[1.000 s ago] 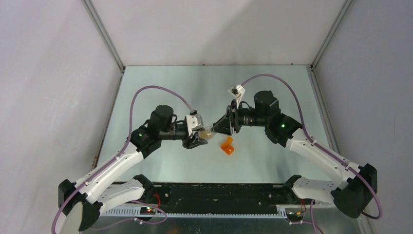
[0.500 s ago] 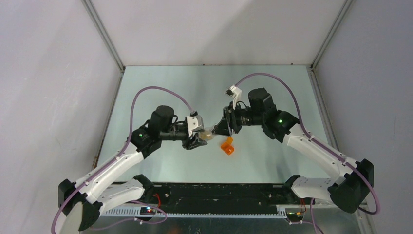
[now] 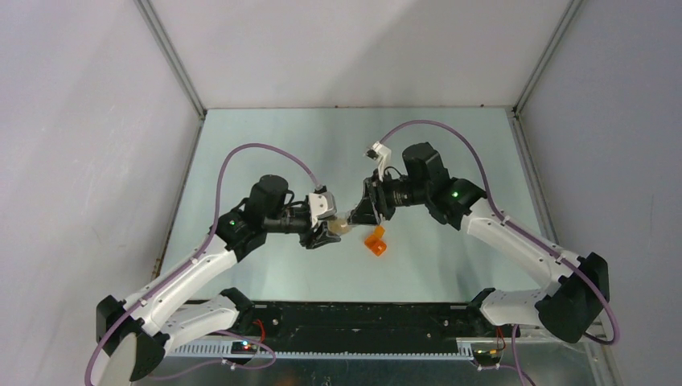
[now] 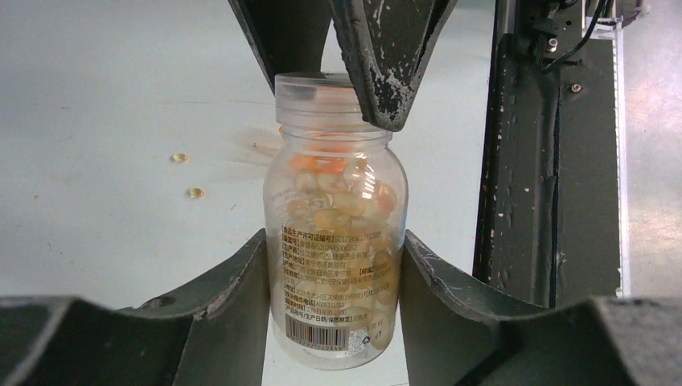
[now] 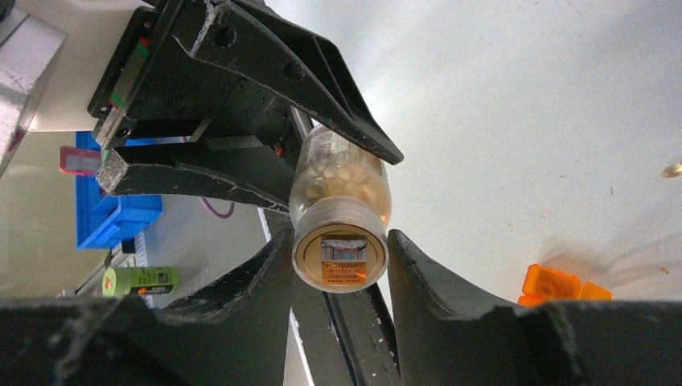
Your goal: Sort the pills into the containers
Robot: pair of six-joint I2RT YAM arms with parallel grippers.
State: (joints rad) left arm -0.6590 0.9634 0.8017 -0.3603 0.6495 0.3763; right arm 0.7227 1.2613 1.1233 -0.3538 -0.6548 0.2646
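The pale see-through vial (image 3: 341, 226) is full of yellowish pills and is held in the air between the two arms. My left gripper (image 3: 328, 230) is shut on its body (image 4: 336, 241), label facing the camera. My right gripper (image 3: 359, 215) faces it, with a finger on each side of the vial's cap (image 5: 340, 259); its fingers (image 4: 386, 64) show over the cap in the left wrist view. The orange box (image 3: 375, 240) lies on the table just below and to the right of the vial, and it also shows in the right wrist view (image 5: 555, 285). Two loose pills (image 4: 178, 158) (image 4: 195, 192) lie on the table.
One of the two loose pills shows at the right edge of the right wrist view. The black base rail (image 4: 523, 161) runs along the near table edge. A blue bin (image 5: 112, 217) and a green cylinder (image 5: 141, 280) sit beyond the table.
My right gripper has turned slightly and still brackets the vial's cap. The left gripper has kept the vial almost still. The orange box has not moved.
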